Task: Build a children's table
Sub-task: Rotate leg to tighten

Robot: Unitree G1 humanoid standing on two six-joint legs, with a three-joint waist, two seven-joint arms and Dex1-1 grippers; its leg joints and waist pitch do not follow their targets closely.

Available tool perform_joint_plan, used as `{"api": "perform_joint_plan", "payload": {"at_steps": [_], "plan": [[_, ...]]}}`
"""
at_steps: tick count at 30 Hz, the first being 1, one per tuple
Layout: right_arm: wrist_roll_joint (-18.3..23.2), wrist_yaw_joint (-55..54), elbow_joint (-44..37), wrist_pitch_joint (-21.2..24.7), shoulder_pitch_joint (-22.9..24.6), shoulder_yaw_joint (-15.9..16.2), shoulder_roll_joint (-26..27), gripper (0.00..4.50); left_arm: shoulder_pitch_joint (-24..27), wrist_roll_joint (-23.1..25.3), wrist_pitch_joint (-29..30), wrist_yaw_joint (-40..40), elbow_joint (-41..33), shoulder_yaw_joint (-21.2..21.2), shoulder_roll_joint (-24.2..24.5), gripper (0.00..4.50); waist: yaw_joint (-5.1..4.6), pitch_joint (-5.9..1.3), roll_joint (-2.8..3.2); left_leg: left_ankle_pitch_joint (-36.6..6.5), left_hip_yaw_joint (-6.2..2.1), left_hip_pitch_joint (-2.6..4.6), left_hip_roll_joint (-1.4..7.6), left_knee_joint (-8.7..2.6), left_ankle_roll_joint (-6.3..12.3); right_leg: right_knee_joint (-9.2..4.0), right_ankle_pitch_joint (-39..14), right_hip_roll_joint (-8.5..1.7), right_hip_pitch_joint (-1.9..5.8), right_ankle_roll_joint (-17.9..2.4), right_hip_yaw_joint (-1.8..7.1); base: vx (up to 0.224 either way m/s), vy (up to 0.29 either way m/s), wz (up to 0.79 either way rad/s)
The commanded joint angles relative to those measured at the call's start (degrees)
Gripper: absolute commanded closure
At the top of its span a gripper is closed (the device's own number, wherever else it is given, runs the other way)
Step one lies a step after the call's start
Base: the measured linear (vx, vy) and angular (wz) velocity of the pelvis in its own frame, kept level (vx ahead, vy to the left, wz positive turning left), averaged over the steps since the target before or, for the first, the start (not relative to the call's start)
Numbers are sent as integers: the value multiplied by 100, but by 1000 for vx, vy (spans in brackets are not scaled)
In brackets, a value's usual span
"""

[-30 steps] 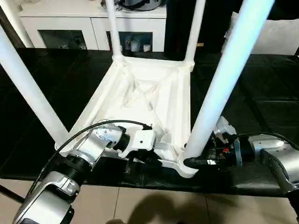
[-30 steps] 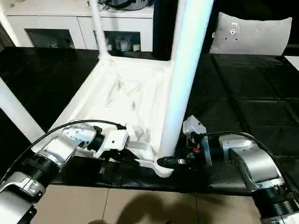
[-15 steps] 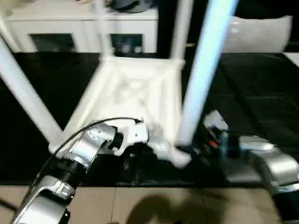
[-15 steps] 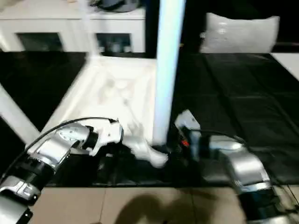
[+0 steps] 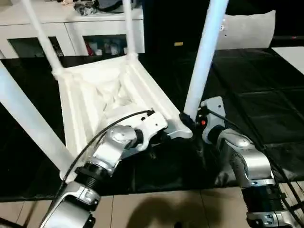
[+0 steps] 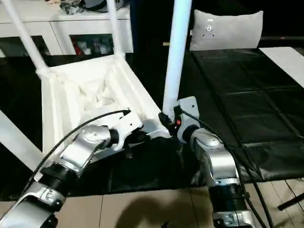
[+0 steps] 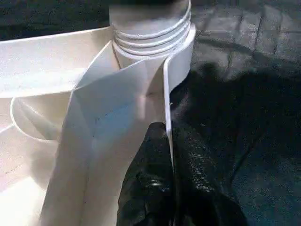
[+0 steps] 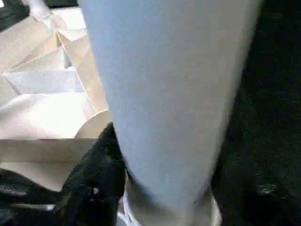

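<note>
Brushed silver forearms, ringed with black ribbed collars near the elbows. White housing at the left wrist (image 5: 151, 126), black cable looping over it from about 9 o'clock. White bracket on the right wrist (image 5: 214, 107), small red mark beside it at roughly 8 o'clock, 2 black cables trailing along the right forearm (image 5: 247, 164). Glossy black fingers (image 7: 160, 188) on the left gripper; matte black finger (image 8: 96, 174) on the right.

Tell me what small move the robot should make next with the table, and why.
Probably keep twisting the leg with the right gripper. Screw threads show at that corner socket, so it may not be fully seated, and the left gripper pinches the tabletop's rim to brace it.
</note>
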Motion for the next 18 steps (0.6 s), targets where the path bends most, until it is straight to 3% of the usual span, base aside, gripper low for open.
{"api": "perform_joint_plan", "payload": {"at_steps": [1, 4, 11, 12, 18], "plan": [[113, 243, -102, -50, 81, 98, -83, 152, -89, -151, -349, -210, -253, -112, -7, 450, 56, -416, -31, -600, 64, -73, 12, -337, 537, -340, -1224, -201, 423, -1102, 213, 0, 0, 0], [230, 839, -217, -196, 203, 183, -427, 129, -82, -134, -450, -343, -218, -87, 166, 450, 120, -408, -33, -574, 72, -81, 19, -333, 613, -314, -990, -202, 447, -1185, 219, 0, 0, 0], [557, 2311, -407, -395, 364, 213, -1338, 68, -68, -243, -1126, -1107, -61, -215, 611, 450, 212, -368, -35, -954, 81, -47, 34, -358, 553, -391, -1686, -218, 424, -1003, 216, 0, 0, 0], [581, 2865, -387, -556, 386, 321, -1693, 60, -85, -260, -1303, -1394, 14, -286, 768, 450, 218, -369, -37, -942, 83, -46, 35, -357, 548, -393, -1699, -216, 419, -992, 220, 0, 0, 0], [762, 3829, -340, -685, 355, 508, -2175, 25, -149, -264, -1815, -2063, 152, -510, 1098, 450, 284, -378, -45, -859, 77, -47, 55, -353, 591, -355, -1556, -220, 419, -1077, 219, 0, 0, 0]]}}
